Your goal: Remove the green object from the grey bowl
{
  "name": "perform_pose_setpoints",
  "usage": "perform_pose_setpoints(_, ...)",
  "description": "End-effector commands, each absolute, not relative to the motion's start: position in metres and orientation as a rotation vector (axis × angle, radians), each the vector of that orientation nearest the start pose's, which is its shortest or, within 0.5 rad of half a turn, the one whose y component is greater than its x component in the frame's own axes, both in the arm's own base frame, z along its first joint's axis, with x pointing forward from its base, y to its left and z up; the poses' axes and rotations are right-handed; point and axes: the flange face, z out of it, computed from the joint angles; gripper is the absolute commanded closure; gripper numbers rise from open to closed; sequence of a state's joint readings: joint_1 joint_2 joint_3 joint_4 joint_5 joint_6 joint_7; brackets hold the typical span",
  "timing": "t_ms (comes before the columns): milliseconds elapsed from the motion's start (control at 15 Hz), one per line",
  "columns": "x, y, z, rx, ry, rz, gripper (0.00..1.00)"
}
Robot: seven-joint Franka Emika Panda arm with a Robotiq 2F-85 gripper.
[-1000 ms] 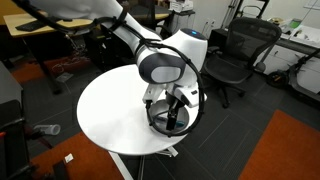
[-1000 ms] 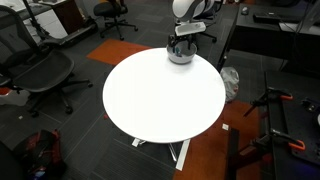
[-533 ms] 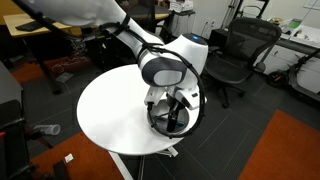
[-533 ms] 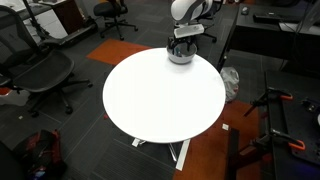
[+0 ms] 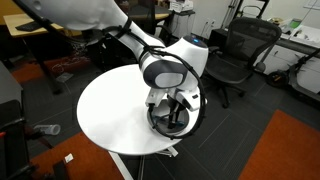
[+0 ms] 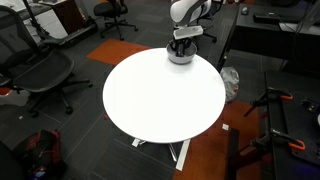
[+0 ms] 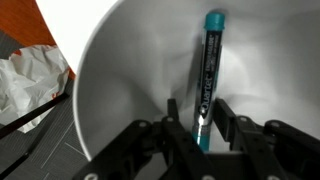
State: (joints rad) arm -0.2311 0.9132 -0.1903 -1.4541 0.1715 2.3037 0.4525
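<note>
The grey bowl [image 7: 120, 80] fills the wrist view, shiny and smooth inside. The green object [image 7: 208, 70], a marker with a dark middle and teal ends, lies against its wall and points away from the camera. My gripper [image 7: 197, 103] is down inside the bowl with one finger on each side of the marker's near end. The jaws stand narrow, and a thin gap shows on the left side. In both exterior views the gripper [image 5: 170, 108] [image 6: 181, 42] reaches straight down into the bowl [image 5: 170, 122] [image 6: 180, 56] near the edge of the round white table [image 5: 110, 115]. The marker is partly hidden there.
The bowl sits close to the table's rim [image 6: 205, 70]. A crumpled white bag [image 7: 30, 80] lies on the floor beside the table. Office chairs [image 5: 235, 55] [image 6: 40, 75] stand around, and there is an orange carpet patch [image 5: 285, 150].
</note>
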Motion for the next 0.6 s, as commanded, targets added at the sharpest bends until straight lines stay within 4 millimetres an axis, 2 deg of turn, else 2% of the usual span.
perform_pose_setpoints(0, 0.663, -0.271, 0.142, -2.821, 1.37, 0.098, 0.88)
perform_pose_setpoints(133, 0.663, -0.271, 0.141, -2.821, 1.37, 0.1, 1.0)
perform_pose_setpoints(267, 0.661, -0.27, 0.143, -2.823, 1.366, 0.102, 0.95)
perform_pose_setpoints(533, 0.657, -0.265, 0.152, -2.836, 1.358, 0.072, 0.95)
